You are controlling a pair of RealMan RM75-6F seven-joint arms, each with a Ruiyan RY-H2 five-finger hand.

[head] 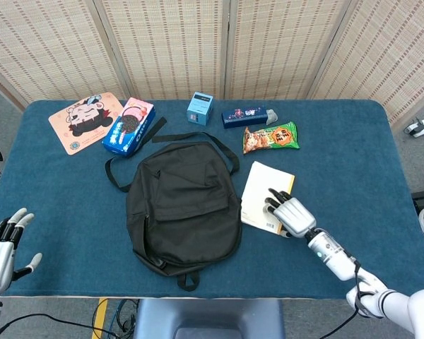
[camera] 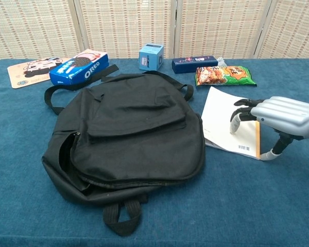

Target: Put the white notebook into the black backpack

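1. White and thin, the paper notebook (head: pixel 264 197) lay flat on the blue cloth table (head: pixel 353 155), just right of the limp black fabric backpack (head: pixel 184 205), its near-left corner close against the bag's side.
2. The right hand (head: pixel 290 214) sat over the notebook's near-right corner, fingers curled down onto the cover and the thumb dropping to the cloth just off the edge; it pressed on the book but had not lifted it, and held nothing.
3. The left hand (head: pixel 1 247) hovered at the near-left table edge, fingers spread wide and empty, well apart from the bag.
4. Risk, as I judged it: the fingertips could simply slide the slim book along the cloth toward the bag, since little edge was offered to get under; only the cover might lift and fan open.
5. A further risk: the backpack lay flat with its opening barely gaping, so a one-handed insertion could snag on the fabric.
6. The chest view showed the dark zipper gap (camera: pixel 67 149) on the bag's near-left side and the thumb standing on the cloth; only the head view showed the left hand.
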